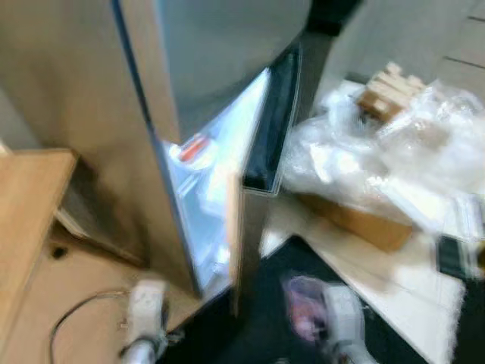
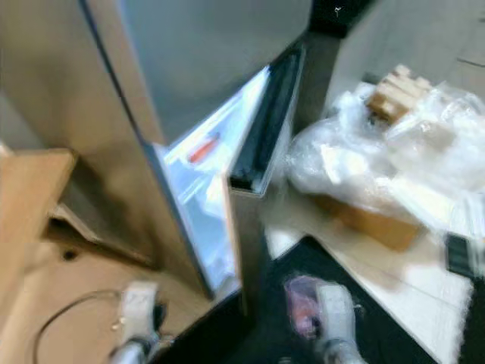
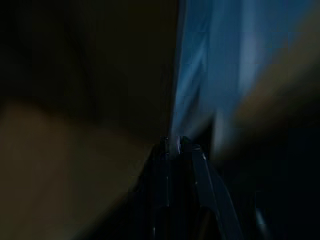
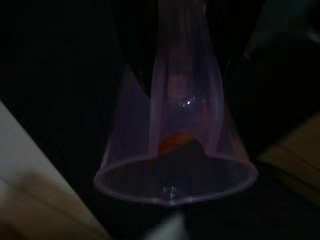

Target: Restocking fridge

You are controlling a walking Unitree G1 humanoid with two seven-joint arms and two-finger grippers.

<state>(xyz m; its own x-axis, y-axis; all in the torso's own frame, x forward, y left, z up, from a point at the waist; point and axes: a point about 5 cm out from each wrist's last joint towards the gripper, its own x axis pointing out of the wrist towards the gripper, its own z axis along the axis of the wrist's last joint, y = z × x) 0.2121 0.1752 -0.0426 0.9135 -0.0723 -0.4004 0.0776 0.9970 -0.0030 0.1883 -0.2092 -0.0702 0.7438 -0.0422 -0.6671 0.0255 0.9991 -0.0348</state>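
Note:
The fridge (image 1: 98, 114) stands ahead with its steel door (image 1: 220, 68) ajar, and a narrow strip of lit interior (image 1: 204, 205) shows through the gap. A red item (image 1: 195, 148) sits on a shelf inside. My left gripper (image 3: 173, 145) is low by the door gap, its dark fingers close together with nothing in them. My right gripper (image 1: 307, 318) hangs low over the black mat, shut on a translucent purple plastic cup (image 4: 175, 150). Something orange (image 4: 175, 142) lies inside the cup. All views are blurred.
Left of the fridge is a wooden tabletop (image 1: 26, 220), with a cable (image 1: 76, 311) on the floor below it. To the right lie crumpled clear plastic bags (image 1: 379, 152), a stack of wooden blocks (image 1: 390, 91), a cardboard box (image 1: 356, 220) and pale floor tiles (image 1: 409, 296).

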